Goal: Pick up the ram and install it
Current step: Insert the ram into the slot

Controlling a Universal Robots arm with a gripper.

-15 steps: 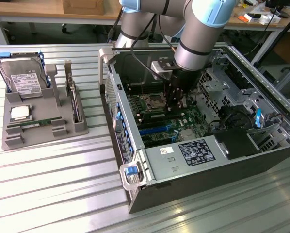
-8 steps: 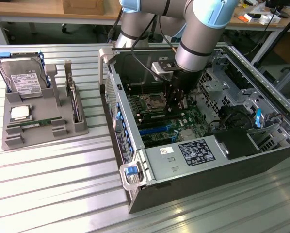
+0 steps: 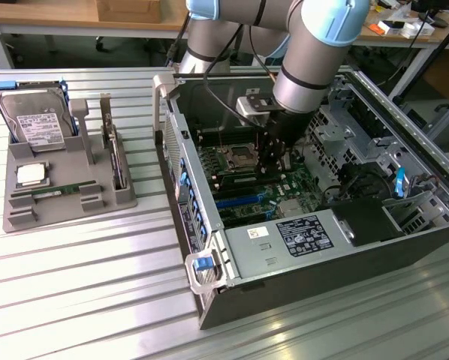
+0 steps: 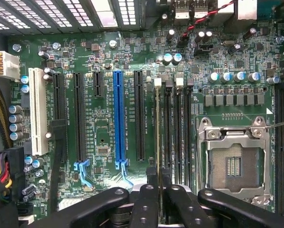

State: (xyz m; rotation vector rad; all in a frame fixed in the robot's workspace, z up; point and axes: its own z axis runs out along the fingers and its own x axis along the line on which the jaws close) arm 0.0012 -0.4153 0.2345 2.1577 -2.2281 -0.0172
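The thin green ram (image 4: 157, 137) is gripped edge-on by the clenched black gripper (image 4: 158, 187) above the slender black memory slots (image 4: 173, 133) on the green motherboard (image 4: 104, 142), flanked by a blue slot (image 4: 118, 114) and metal CPU socket (image 4: 234, 164).

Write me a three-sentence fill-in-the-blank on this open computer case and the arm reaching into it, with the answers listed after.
1. The gripper is ____ on the thin green ram stick.
2. The ram stands over the green motherboard, between the long ____ slot and the silver CPU socket.
3. The silver hard drive with a white label rests in the ____ tray outside the case.

Answers: shut; blue; grey
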